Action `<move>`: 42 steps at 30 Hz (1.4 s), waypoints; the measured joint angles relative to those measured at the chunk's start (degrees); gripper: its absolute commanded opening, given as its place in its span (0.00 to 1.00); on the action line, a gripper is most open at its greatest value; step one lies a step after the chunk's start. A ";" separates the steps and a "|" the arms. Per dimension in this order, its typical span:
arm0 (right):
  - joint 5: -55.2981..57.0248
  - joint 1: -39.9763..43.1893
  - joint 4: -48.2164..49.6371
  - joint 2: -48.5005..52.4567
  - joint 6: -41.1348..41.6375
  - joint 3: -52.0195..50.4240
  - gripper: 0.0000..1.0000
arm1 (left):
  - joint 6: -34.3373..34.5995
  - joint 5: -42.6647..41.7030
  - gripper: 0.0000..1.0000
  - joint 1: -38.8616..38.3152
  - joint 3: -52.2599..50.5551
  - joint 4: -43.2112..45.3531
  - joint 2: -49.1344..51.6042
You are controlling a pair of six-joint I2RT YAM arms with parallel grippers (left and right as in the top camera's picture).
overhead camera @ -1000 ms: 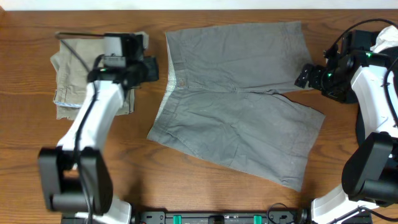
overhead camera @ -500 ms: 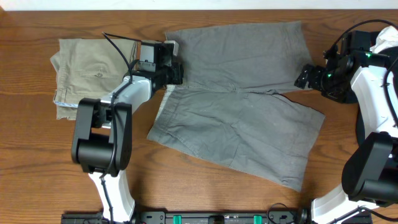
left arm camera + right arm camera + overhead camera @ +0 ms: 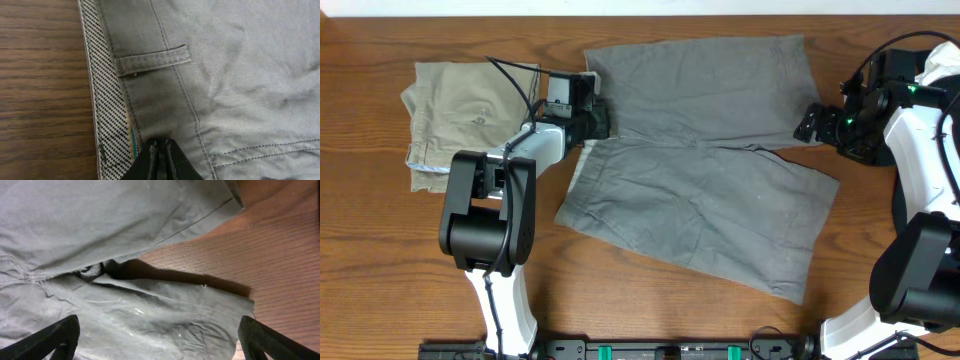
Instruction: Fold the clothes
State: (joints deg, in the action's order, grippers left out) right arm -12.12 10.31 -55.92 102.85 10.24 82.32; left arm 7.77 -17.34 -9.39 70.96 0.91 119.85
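Two garments lie on the wooden table [image 3: 370,270]. Nearest the left edge, towards the far-left corner, sits a folded pair of khaki shorts [image 3: 455,110], right up against the left arm. Just beside it to the right, the left gripper [image 3: 592,118] is down on the waistband [image 3: 150,105] of the grey shorts [image 3: 720,170]. In the left wrist view its two black fingers [image 3: 150,160] are clenched almost together with only a sliver between them, nipping the waistband cloth just below a belt loop [image 3: 152,59] (the checked lining of the band shows along the edge beside them).

The grey shorts lie spread flat across the middle of the table, waistband towards the left. One leg runs along the far edge and the other slants towards the near-right corner.

At the right edge, the right gripper [image 3: 808,124] hovers just off the hem of the far leg, at the gap between the two legs. In the right wrist view its fingers [image 3: 55,340] stand wide apart, released, with the near leg's hem below and between them and bare wood to the right; no cloth is caught in them.
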 measured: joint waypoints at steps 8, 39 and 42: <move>0.00 0.00 0.02 0.00 0.00 0.00 0.99 | 4.39 2.14 0.10 1.05 0.02 -0.20 -0.02; -0.02 0.00 0.00 0.00 0.02 0.00 0.99 | 11.52 9.66 0.23 1.81 -0.33 -8.04 -15.47; 0.00 0.00 0.02 0.00 0.00 0.00 0.99 | 11.56 9.90 0.23 1.84 -0.22 -15.45 -24.24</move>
State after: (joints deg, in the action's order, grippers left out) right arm -12.12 10.31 -55.90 102.85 10.24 82.32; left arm 19.33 -7.44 -7.55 70.74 -14.55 95.61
